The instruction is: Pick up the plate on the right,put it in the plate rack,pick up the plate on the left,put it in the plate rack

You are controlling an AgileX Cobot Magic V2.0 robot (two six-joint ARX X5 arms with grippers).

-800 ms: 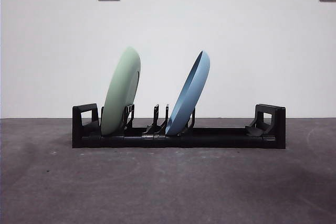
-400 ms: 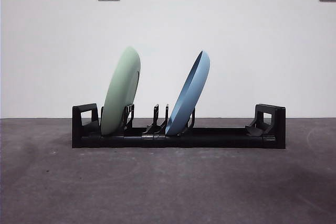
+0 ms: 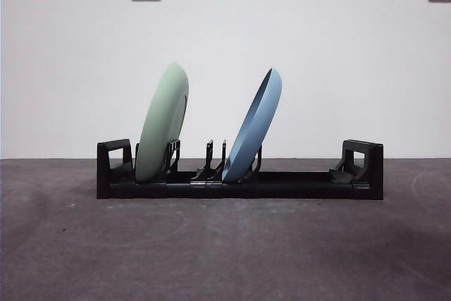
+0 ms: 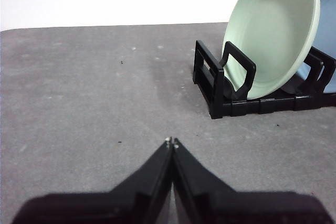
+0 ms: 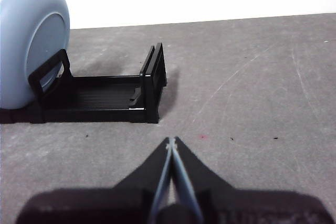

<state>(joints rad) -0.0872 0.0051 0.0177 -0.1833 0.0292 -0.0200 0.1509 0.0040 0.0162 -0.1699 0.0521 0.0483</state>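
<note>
Both plates stand in the plate rack on the grey desk. From left to right in the front view: the pale green plate leans in a slot near the rack's left looped end, the blue plate tilts rightward in a slot near the middle, and the rack's right stretch carries nothing. The left claw, jaws pressed together and empty, hovers over bare desk on the near side, left of the rack; the right claw, likewise closed on nothing, hangs over the desk near the rack's right end. Judging by this, both placements look finished. What remains is to keep both arms well apart from the rack and avoid brushing the leaning rims, since the blue plate's tilt suggests it could tip with a nudge.
</note>
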